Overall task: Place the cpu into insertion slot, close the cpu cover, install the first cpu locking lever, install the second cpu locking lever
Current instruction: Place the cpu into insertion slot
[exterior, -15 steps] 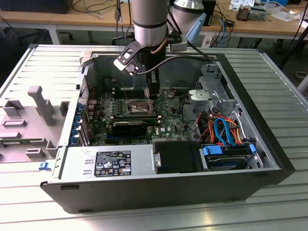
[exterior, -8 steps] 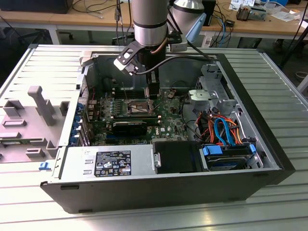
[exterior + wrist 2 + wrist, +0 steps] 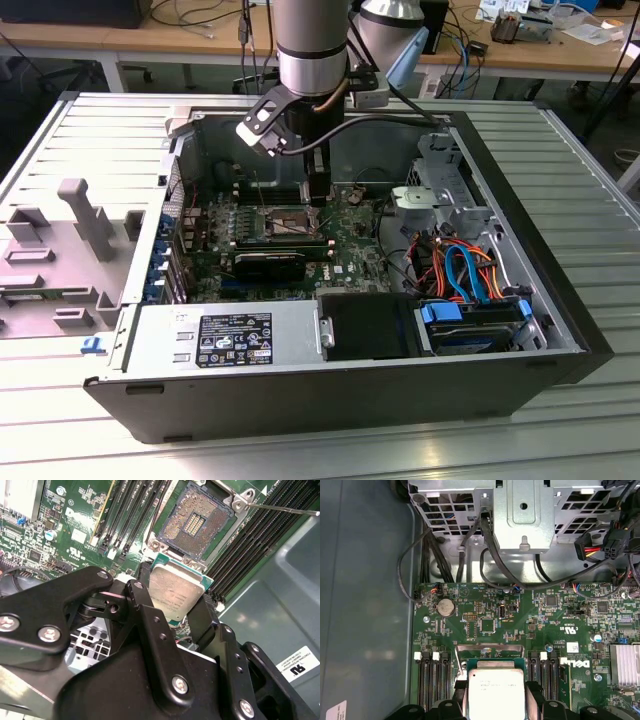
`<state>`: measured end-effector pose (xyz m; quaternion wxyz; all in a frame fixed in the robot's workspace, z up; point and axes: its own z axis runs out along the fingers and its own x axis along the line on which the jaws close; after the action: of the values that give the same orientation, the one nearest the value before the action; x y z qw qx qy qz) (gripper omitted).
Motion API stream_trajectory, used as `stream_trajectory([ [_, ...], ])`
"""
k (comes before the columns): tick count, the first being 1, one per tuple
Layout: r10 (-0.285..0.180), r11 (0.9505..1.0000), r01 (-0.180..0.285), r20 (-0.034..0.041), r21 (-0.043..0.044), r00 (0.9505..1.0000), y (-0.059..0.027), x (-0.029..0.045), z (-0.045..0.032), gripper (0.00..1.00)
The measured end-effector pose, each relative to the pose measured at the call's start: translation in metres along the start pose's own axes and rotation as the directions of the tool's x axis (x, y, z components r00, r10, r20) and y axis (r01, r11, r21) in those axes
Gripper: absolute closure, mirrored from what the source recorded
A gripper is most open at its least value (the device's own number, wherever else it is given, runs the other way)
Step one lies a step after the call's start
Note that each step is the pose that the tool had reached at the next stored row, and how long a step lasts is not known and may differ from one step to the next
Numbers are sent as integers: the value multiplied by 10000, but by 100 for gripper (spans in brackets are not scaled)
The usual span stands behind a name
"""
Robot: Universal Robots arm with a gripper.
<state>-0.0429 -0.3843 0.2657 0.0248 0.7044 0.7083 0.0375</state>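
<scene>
Cpu (image 3: 176, 591) pinched by two opposite edges between the black fingers (image 3: 141, 597) of the gripper (image 3: 172, 600), jaws closed no further than the chip's width, dull silver lid turned up toward the wrist. Held level just above the insertion slot (image 3: 192, 522) and overlapping its near edge in the second wrist view; not seated, with the slot's field of gold contacts bare and uncovered. Cannot tell how high above the slot. Cpu cover (image 3: 490, 649) swung up off the slot, seen edge-on in the first wrist view as a silver-grey frame just past the chip's far edge. Thin metal locking lever (image 3: 285, 509) reaching out from the bracket at the slot's corner, across the memory slots (image 3: 250, 555) that flank the slot on that side; more of these long black slots on the slot's other side. Green motherboard (image 3: 485, 610) spread all around the slot. Arm (image 3: 312, 40) dropped straight down into the open computer case (image 3: 560, 300), last link vertical, wrist just to the right of the slot, black cable looped around it, gripper pointing squarely at the board. Grey drive cage (image 3: 530, 510) beyond the board's edge, well apart from the slot. Case lying on its side on a ribbed metal table (image 3: 600, 160).
</scene>
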Motion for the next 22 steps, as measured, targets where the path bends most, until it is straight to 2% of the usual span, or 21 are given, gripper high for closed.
stream_trajectory([
  [17,260,9997,-260,23,-4,9997,-1,0,4,45],
  [22,260,9997,-260,23,-5,9997,-25,0,5,45],
])
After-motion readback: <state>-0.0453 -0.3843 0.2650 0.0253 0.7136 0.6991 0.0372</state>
